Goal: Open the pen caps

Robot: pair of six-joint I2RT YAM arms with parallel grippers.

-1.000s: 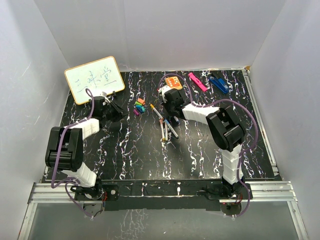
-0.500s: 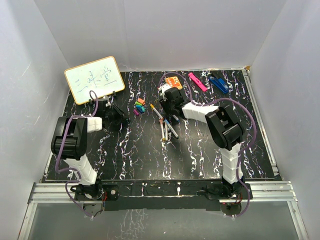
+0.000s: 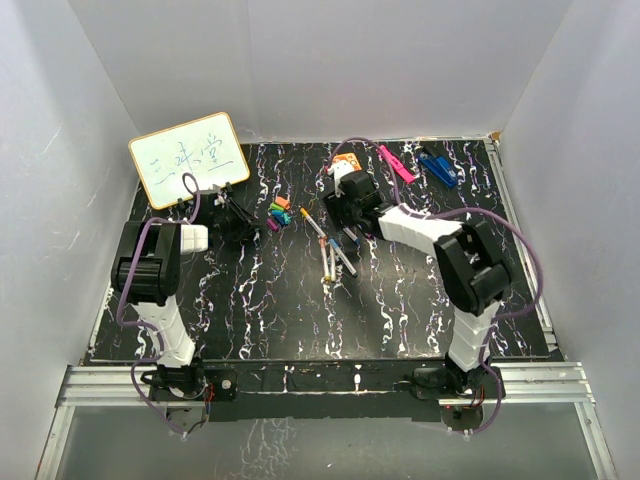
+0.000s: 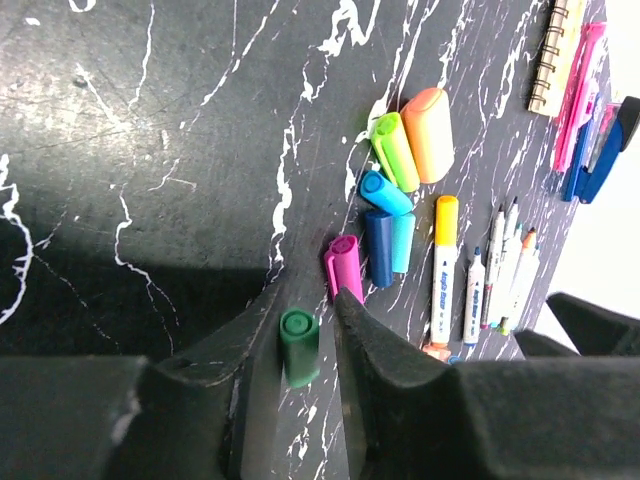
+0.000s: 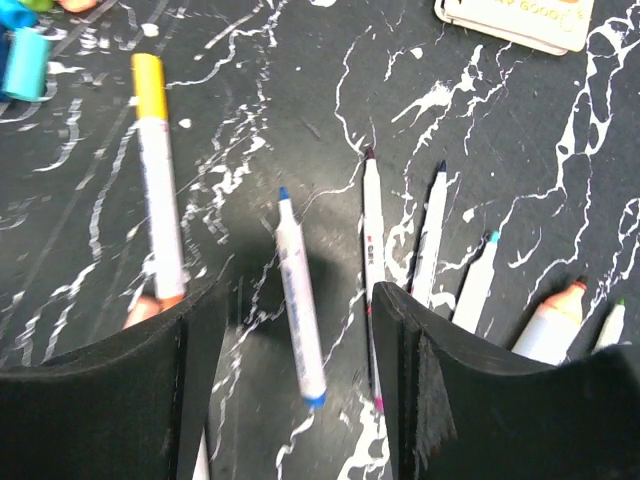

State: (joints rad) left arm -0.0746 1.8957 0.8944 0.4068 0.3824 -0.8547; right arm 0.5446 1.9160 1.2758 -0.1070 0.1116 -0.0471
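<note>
- Here, on a black, white-veined bench, the left gripper stood low, its jaws narrowly parted.
- A small green cap lay on the bench between those jaws and seemed loose rather than pinched.
- Just beyond it sat a cluster of loose caps in orange, lime, two blues and magenta, touching one another.
- The right gripper hung with its jaws spread wide and held nothing.
- A blue-tipped pen, its nib bare, lay flat on the bench between them.
- A yellow-ended pen lay to one side. Several uncapped pens were fanned out on the other.
- The yellow-ended pen looked capped.
- The caps looked light, stiff and smooth, so they would likely roll or squirt out of a loose pinch. They were best squeezed across the round sides.
- The pens looked thin, rigid and slippery. A firm hold at mid-barrel, with the cap pulled straight along the pen's length, seemed safest.
</note>
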